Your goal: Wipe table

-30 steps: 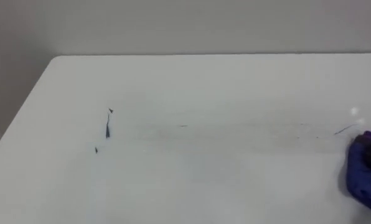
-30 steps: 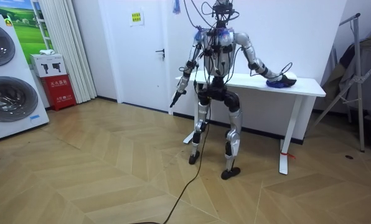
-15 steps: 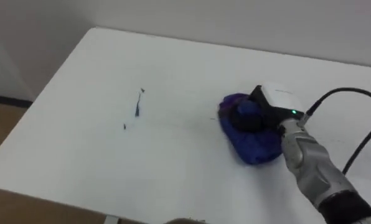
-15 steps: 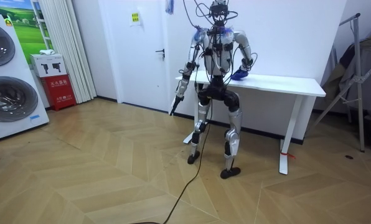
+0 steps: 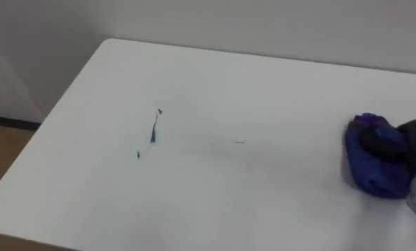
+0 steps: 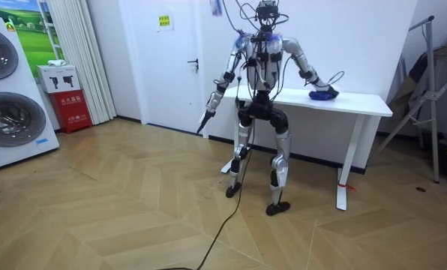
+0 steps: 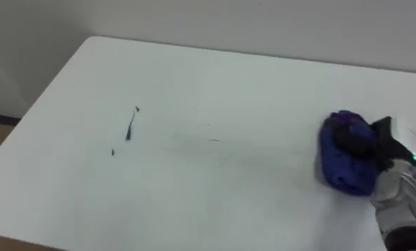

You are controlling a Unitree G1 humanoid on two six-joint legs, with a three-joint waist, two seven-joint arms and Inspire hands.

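Observation:
A bunched blue cloth [image 5: 372, 167] lies on the white table [image 5: 229, 84] near its right side. My right hand [image 5: 393, 139] sits on top of the cloth, its dark fingers curled into the folds. Dark pen-like marks [image 5: 153, 129] stain the table's left half, well apart from the cloth, and a faint short streak [image 5: 239, 142] shows nearer the middle. In the room view I stand at the table's long side with the right arm stretched out to the cloth [image 6: 322, 94]. My left hand [image 6: 206, 118] hangs beside my body with straight fingers, holding nothing.
The table's left edge [image 5: 47, 132] drops to a wooden floor, and a pale wall runs behind its far edge. In the room view, washing machines [image 6: 6, 97] and a red box [image 6: 67, 109] stand at the left, and a metal rack [image 6: 433, 90] at the right.
The right hand swept the blue cloth from the table's right side to its middle, then back to the right. The head camera shifted meanwhile. The left arm swung slightly outward.

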